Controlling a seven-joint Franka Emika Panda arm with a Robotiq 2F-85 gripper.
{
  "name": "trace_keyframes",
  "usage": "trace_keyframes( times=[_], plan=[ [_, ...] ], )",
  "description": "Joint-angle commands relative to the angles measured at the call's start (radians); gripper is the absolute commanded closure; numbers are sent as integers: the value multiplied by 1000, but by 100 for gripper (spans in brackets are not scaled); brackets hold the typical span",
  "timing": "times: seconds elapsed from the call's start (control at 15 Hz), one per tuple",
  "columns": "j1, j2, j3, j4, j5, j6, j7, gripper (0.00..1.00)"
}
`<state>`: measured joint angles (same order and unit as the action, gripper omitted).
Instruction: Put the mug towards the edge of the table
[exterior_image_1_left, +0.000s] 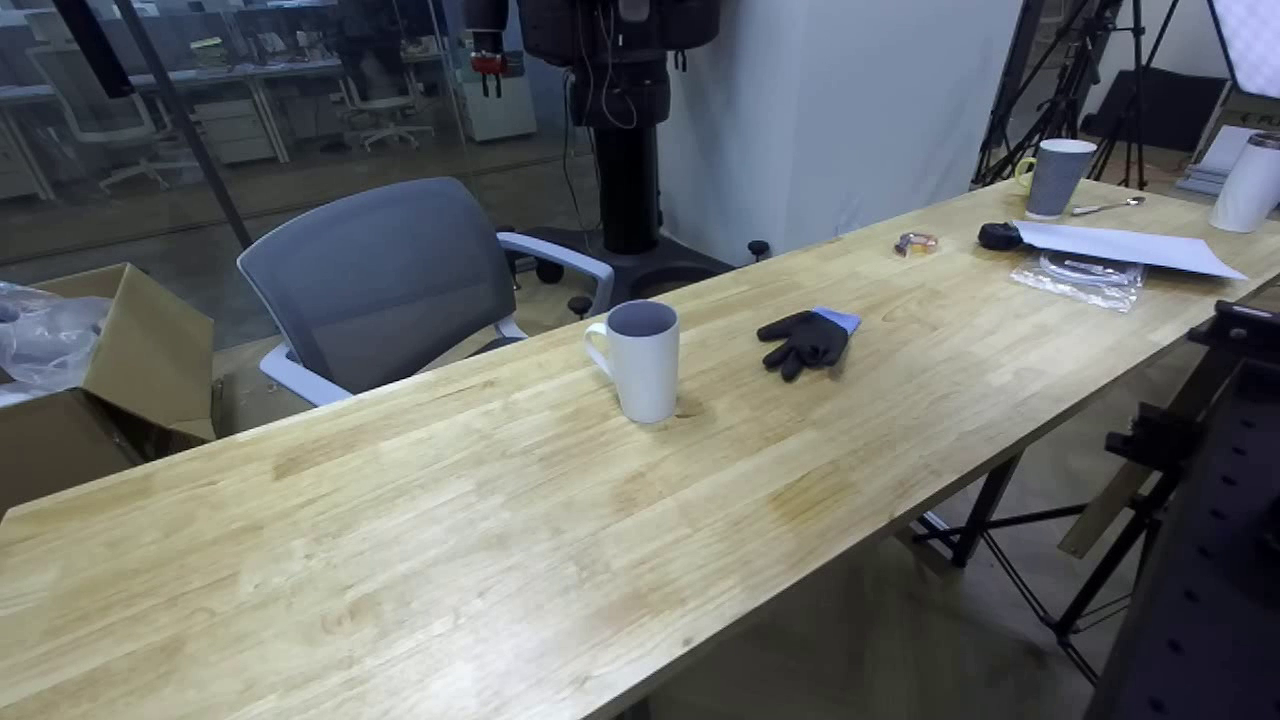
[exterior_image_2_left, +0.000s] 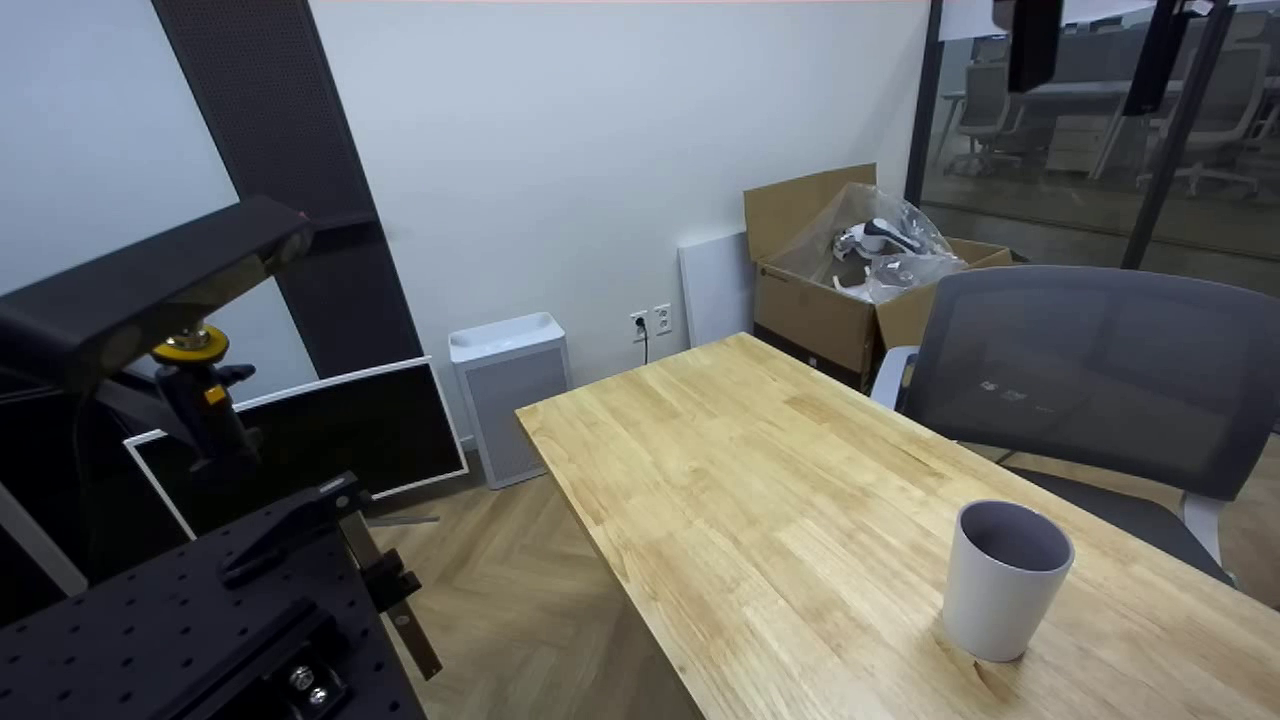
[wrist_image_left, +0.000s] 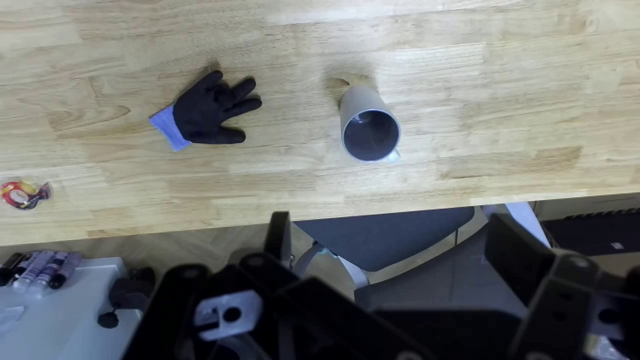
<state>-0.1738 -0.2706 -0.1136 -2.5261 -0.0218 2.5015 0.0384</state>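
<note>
The white mug (exterior_image_1_left: 645, 365) stands upright on the light wood table (exterior_image_1_left: 400, 560), dark inside, with its handle toward the chair side. In an exterior view the mug (exterior_image_2_left: 1000, 600) hides its handle. From above, in the wrist view, the mug (wrist_image_left: 354, 102) sits a short way in from the table's chair-side edge. My gripper (wrist_image_left: 390, 227) is open, its fingers wide apart with only the chair and floor seen between them. It is apart from the mug. Two dark fingers (exterior_image_2_left: 1035, 50) hang at the top of an exterior view, high above the tabletop.
A black glove with a blue cuff (wrist_image_left: 210, 112) lies beside the mug. Farther along are a small wrapped item (exterior_image_1_left: 915, 244), papers (exterior_image_1_left: 1130, 245), a grey cup (exterior_image_1_left: 1060, 180) and a white tumbler (exterior_image_1_left: 1248, 185). A grey chair (exterior_image_1_left: 390, 280) stands against the table edge.
</note>
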Motion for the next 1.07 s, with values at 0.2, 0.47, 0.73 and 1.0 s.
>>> trace_keyframes(
  times=[0.2, 0.47, 0.73, 1.0],
  plan=[
    [2, 19, -7, 17, -3, -1, 2, 0],
    [2, 19, -7, 19, -3, -1, 2, 0],
    [7, 86, -16, 58, 44, 0, 15, 0],
    [7, 196, -29, 123, 99, -11, 17, 0]
  ],
)
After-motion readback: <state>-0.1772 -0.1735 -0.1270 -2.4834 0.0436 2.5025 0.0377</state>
